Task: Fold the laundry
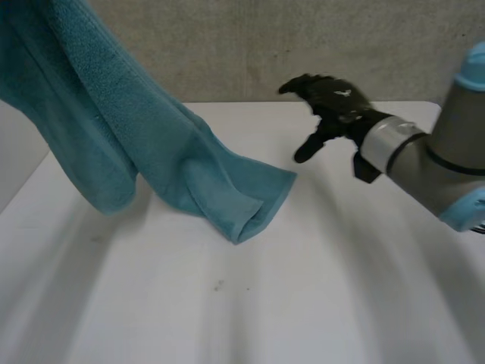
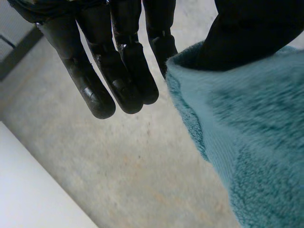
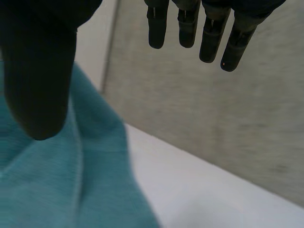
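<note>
Teal towel [image 1: 151,144], one, draped over slack-fingered left hand [image 2: 118,71], right hand [image 1: 333,106] splayed, empty, one white table [image 1: 303,288]

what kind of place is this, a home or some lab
Probably a robot test bench rather than a home: a bare white table, a plain beige wall behind it, and a grey robot arm with a black right hand near one teal towel.

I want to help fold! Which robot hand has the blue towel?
The left hand: the towel hangs by its thumb. The right hand hovers empty.
</note>
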Action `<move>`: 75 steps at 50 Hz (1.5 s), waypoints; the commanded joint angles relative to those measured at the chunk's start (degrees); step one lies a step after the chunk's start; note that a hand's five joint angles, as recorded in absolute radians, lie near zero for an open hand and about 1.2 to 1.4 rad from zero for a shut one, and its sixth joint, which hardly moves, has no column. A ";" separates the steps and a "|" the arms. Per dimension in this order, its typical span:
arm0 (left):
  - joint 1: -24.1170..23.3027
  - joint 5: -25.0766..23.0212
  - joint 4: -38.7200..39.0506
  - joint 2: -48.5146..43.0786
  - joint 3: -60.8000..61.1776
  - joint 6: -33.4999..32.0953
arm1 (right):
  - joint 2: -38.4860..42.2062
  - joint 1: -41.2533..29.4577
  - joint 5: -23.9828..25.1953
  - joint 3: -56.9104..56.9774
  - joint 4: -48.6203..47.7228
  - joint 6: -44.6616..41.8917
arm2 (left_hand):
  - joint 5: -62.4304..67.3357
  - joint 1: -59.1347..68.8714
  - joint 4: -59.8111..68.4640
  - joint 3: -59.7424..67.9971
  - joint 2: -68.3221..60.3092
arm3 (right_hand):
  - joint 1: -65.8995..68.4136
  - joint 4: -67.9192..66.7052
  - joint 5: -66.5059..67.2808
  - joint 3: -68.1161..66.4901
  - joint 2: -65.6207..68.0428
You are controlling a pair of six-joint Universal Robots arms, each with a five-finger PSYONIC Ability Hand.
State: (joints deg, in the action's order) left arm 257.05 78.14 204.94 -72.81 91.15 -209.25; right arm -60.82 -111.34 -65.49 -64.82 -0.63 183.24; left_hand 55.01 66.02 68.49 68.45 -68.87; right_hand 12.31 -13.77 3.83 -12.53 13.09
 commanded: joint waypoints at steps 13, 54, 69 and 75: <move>-1.81 -0.27 -4.90 5.57 0.87 -0.02 | 25.48 -13.82 3.88 19.64 3.88 6.86 | 14.99 13.98 11.51 11.55 -11.13 | 1.48 -0.01 -0.04 -1.26 0.70; -2.17 -0.27 -4.28 6.63 3.33 3.59 | 38.67 -18.30 5.64 40.21 6.43 15.83 | 14.99 13.98 11.51 11.55 -11.13 | 67.69 -66.22 66.17 -67.47 66.91; 3.10 -0.36 -4.11 1.97 3.42 3.67 | 9.61 -9.78 -4.81 20.81 12.32 -3.04 | 14.99 13.98 11.51 11.55 -11.13 | 67.69 -66.23 66.17 -67.47 66.91; 5.92 -0.36 -4.20 -0.23 5.08 3.67 | -7.30 -6.96 -8.25 5.85 9.95 -16.95 | 14.99 13.98 11.51 11.55 -11.13 | 67.69 -66.23 66.17 -67.47 66.91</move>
State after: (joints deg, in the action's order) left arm 259.58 77.77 200.90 -70.38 94.60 -205.64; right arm -47.37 -122.42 -69.14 -40.44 11.69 183.11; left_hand 55.01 66.02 68.49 68.45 -68.90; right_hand 56.57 -68.19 56.14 -67.84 67.63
